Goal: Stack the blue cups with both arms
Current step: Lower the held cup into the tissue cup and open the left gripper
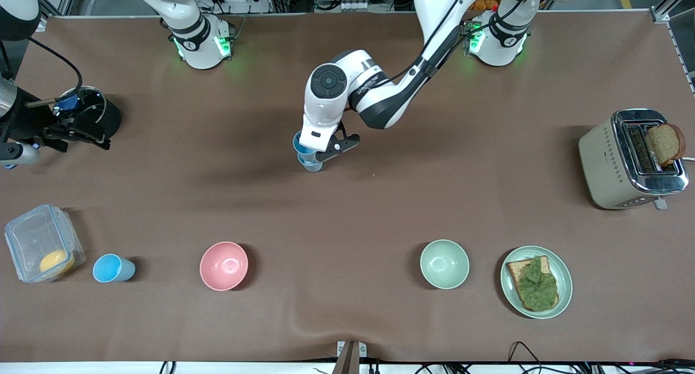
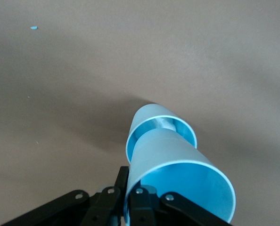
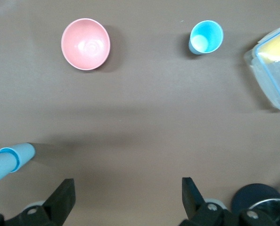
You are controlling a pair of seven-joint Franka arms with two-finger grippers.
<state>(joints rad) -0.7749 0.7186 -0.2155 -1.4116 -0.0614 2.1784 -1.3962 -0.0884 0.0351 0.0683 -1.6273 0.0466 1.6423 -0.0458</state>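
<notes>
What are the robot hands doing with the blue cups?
Left gripper shut on upper cup, nested in lower cup. Right gripper open, waiting. Third cup untouched.

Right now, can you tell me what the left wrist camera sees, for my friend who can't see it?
The left gripper, shut on the rim of a light-blue plastic cup, has that cup's base partly inside a second light-blue plastic cup standing on the brown table. Nothing else shows but a tiny blue speck.

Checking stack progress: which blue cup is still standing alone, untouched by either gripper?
The lone blue cup between the lidded container and pink bowl; the other two sit nested at mid-table, upper one in the shut left gripper.
</notes>
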